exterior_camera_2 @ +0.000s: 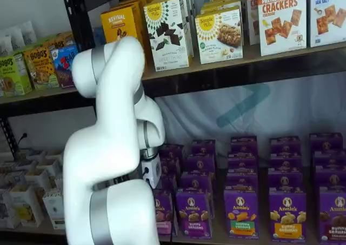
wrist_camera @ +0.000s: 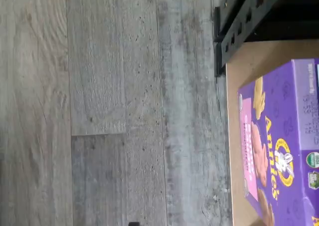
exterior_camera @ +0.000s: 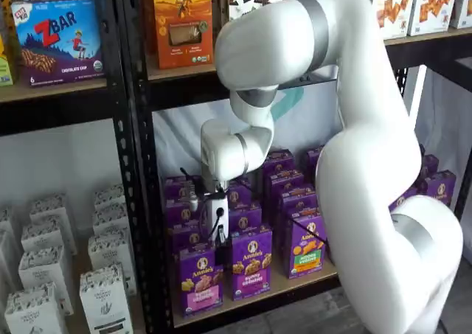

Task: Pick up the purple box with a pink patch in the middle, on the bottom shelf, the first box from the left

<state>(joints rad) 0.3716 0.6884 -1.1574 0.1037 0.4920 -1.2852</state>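
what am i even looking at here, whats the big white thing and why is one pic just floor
The big white thing is a robot arm that takes boxes from store-style shelves. Two cameras watch the shelves from the front; the arm stands between them and the goods. The third camera sits on the arm's wrist and looks down, so it mostly sees grey floor, plus a corner of the bottom shelf and the purple box with its pink band. That box is the front one nearest the arm in a shelf view. The gripper hangs just above it; only dark fingers show there, so whether they are open is unclear. Nothing is held yet.
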